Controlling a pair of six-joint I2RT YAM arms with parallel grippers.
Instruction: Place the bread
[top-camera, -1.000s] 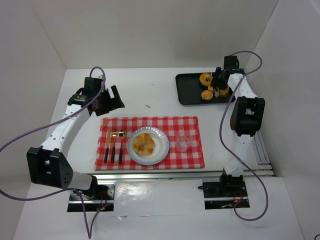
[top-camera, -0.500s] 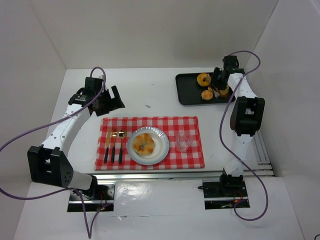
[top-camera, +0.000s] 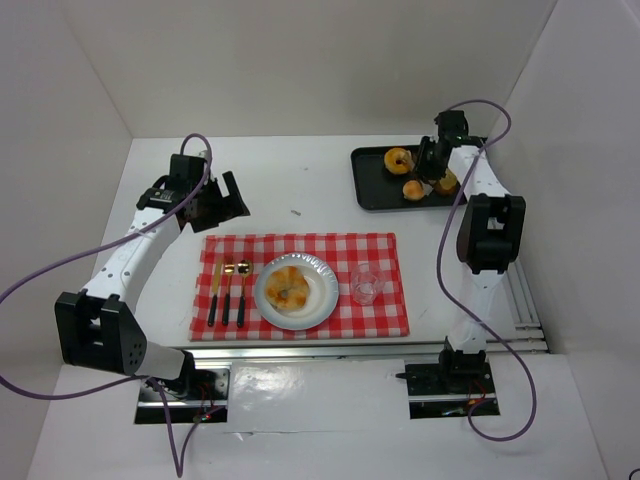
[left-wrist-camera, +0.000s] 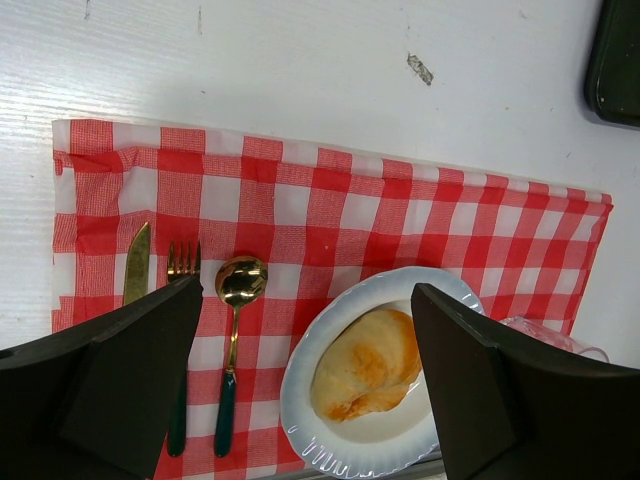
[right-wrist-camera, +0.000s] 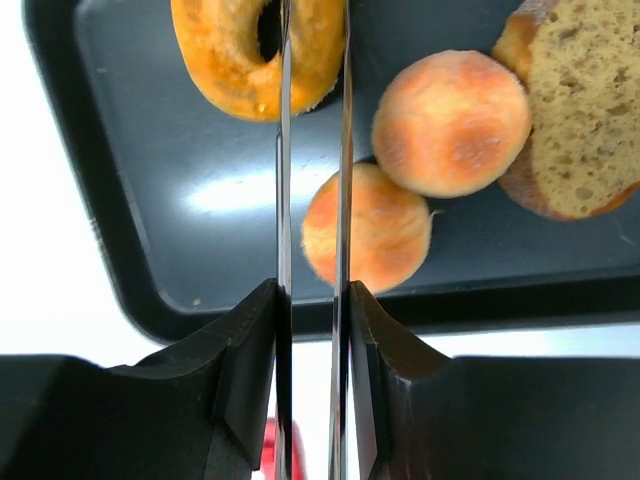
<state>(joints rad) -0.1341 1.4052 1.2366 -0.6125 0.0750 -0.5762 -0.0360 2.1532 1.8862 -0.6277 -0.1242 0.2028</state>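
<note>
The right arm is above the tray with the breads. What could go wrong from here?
1. The right gripper has only a narrow gap between its fingers, so it may push the small roll instead of gripping it.
2. The plate already holds a bread, and the glass stands close, so placing could knock it.

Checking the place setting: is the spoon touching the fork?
Apart. The left wrist view shows checked cloth plainly between the spoon and the fork.
</note>
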